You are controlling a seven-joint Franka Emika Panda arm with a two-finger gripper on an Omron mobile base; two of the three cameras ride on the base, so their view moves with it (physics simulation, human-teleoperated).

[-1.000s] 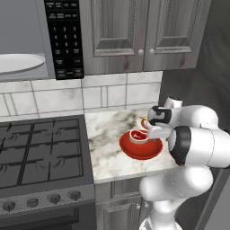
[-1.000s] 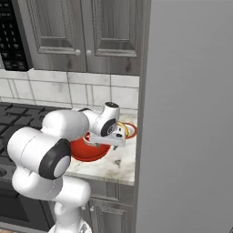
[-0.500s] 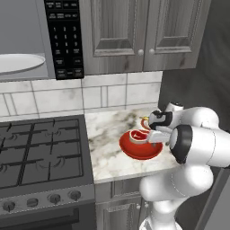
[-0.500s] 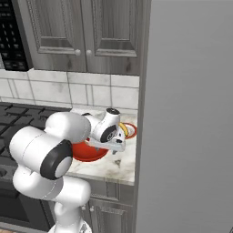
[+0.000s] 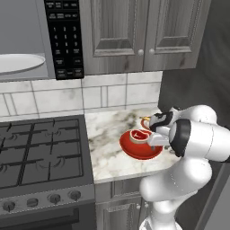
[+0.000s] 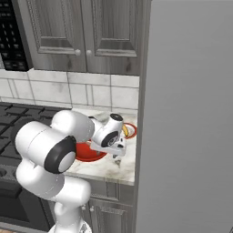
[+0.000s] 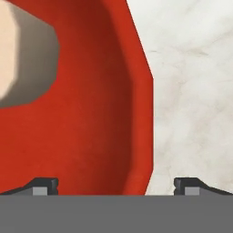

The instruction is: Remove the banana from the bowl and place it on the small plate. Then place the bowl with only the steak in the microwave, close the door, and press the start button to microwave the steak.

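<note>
The microwave (image 5: 40, 40) hangs open at ten o'clock, its white turntable bare. On the marble counter (image 5: 108, 139) sits the red bowl (image 5: 140, 144) with the steak (image 5: 138, 135) inside. The jaws (image 7: 116, 184) stand wide open — straddling the bowl's rim, gripping nothing. At two o'clock from the bowl, the banana (image 6: 124, 130) lies on the small plate (image 6: 131, 131).

Flat, even, sharp rendered lighting

small plate (image 5: 144, 121) mostly hidden behind arm, bowl (image 7: 100, 113) cut off by frame edges in hand view
</note>
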